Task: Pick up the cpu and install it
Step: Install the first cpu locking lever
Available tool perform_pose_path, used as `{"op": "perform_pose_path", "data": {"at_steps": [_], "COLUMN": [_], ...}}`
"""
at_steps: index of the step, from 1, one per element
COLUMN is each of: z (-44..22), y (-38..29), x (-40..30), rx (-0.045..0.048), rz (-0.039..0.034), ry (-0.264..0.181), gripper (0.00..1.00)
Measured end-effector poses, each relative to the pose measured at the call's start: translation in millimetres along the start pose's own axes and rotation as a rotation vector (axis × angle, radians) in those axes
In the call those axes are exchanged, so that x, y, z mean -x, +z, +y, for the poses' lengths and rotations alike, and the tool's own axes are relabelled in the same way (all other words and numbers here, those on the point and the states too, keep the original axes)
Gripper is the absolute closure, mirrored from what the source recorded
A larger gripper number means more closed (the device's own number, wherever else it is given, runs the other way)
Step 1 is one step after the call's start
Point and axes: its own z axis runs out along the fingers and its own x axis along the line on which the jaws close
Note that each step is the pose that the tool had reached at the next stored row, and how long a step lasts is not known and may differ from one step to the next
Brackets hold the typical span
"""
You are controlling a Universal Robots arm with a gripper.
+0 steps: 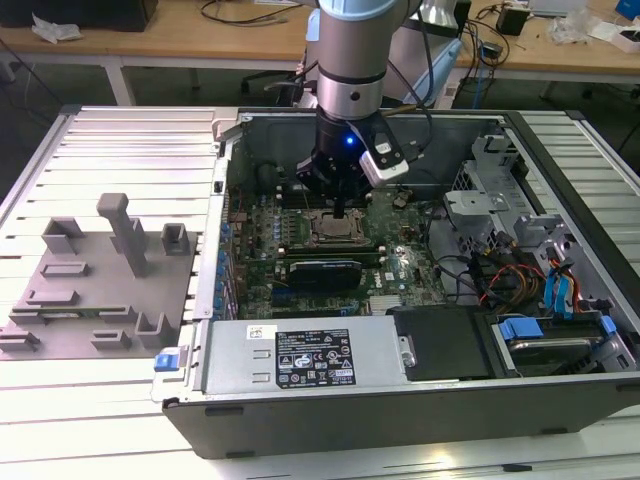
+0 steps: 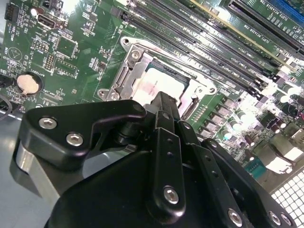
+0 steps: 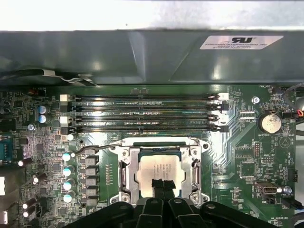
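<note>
The cpu [image 3: 159, 167] lies flat inside the open socket frame [image 3: 124, 171] on the green motherboard, its pale silver top facing up. From outside, the cpu [image 1: 329, 229] sits in the middle of the open computer case. My gripper [image 1: 341, 212] hangs straight above it, and in both wrist views the black fingers are closed together. The gripper tips [image 3: 162, 184] rest over the near edge of the chip; I cannot tell whether they touch it. In the second wrist view the gripper [image 2: 164, 100] covers part of the cpu [image 2: 159, 84].
The grey fixture [image 1: 90, 290] lies on the slatted table at the exterior view's left, outside the case. Memory slots [image 3: 142, 111] run beside the socket, and a coin battery [image 3: 270, 123] sits nearby. A power supply [image 1: 310, 360] and drive cages [image 1: 520, 230] crowd the case.
</note>
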Motion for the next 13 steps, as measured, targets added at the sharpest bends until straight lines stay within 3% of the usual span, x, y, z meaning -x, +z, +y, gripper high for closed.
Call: {"op": "perform_pose_path", "data": {"at_steps": [13], "z": [-0.1], "y": [-3.1], "x": [0.0], "rx": [-0.0001], "rz": [0.0001], "ry": [0.000], "gripper": [0.89]}}
